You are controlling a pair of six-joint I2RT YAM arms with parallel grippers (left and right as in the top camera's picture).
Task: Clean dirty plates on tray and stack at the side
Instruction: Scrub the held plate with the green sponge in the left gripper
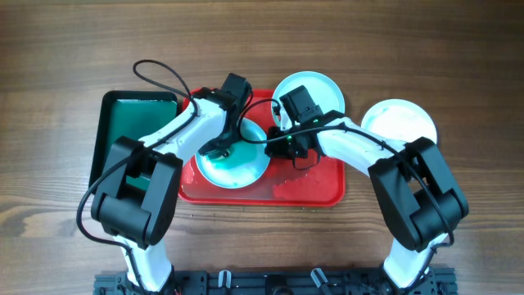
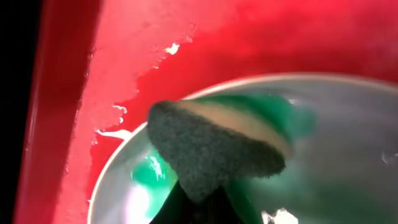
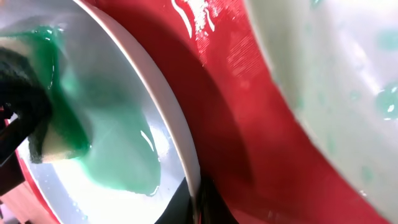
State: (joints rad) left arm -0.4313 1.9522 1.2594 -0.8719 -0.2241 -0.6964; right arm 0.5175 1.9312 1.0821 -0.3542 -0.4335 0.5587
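Observation:
A white-rimmed plate (image 1: 237,170) covered in teal-green smear lies on the red tray (image 1: 315,190). My left gripper (image 1: 219,150) is shut on a sponge (image 2: 211,149) with a dark scouring face, pressed onto this plate (image 2: 348,155). My right gripper (image 1: 288,147) is shut on the plate's right rim (image 3: 168,106), fingers at the bottom of the right wrist view (image 3: 196,202). The sponge (image 3: 37,124) sits in the green smear (image 3: 112,143). A pale cyan plate (image 1: 315,88) lies at the tray's far edge. A third plate (image 1: 401,123) lies on the table right of the tray.
A smaller dark green tray (image 1: 135,123) lies left of the red tray. The red tray floor (image 2: 143,50) is wet with streaks. The second plate (image 3: 336,74) is close to my right gripper. Wooden table surrounds everything.

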